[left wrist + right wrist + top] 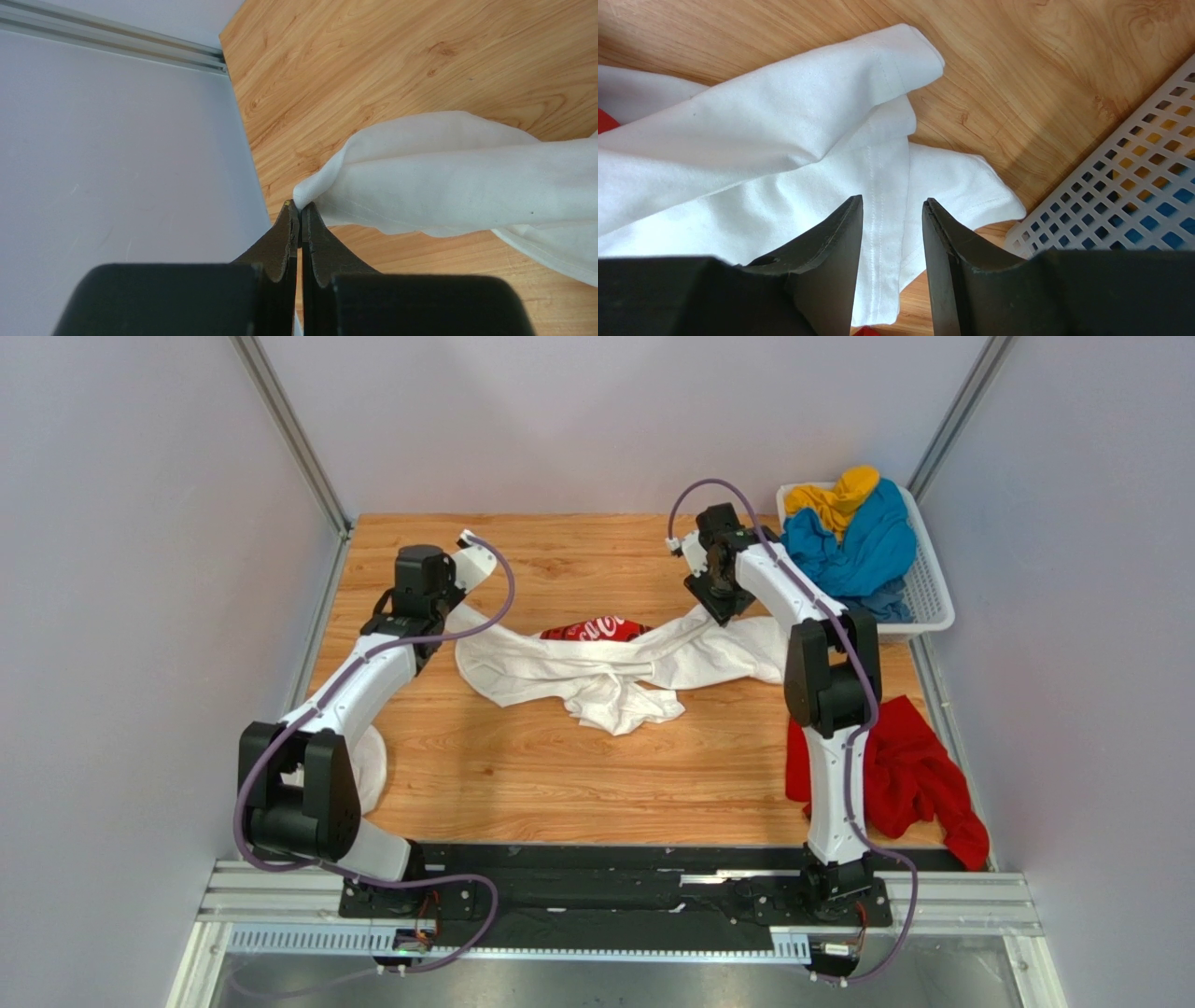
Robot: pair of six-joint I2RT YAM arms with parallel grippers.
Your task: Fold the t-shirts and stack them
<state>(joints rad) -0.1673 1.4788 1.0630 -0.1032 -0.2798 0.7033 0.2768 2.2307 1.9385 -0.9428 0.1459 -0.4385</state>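
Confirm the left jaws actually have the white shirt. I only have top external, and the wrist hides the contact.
Observer: Yes. In the left wrist view, the left jaws are shut on a pinched fold at the edge of the white t-shirt. The rest of the cloth trails off across the table.
Operator: And the right jaws, gripping too?
Observer: No. The right wrist view shows the right jaws standing apart with nothing clamped. A stitched hem of the same shirt lies on the wood below the gap, and the rim of the white basket is just beside it.
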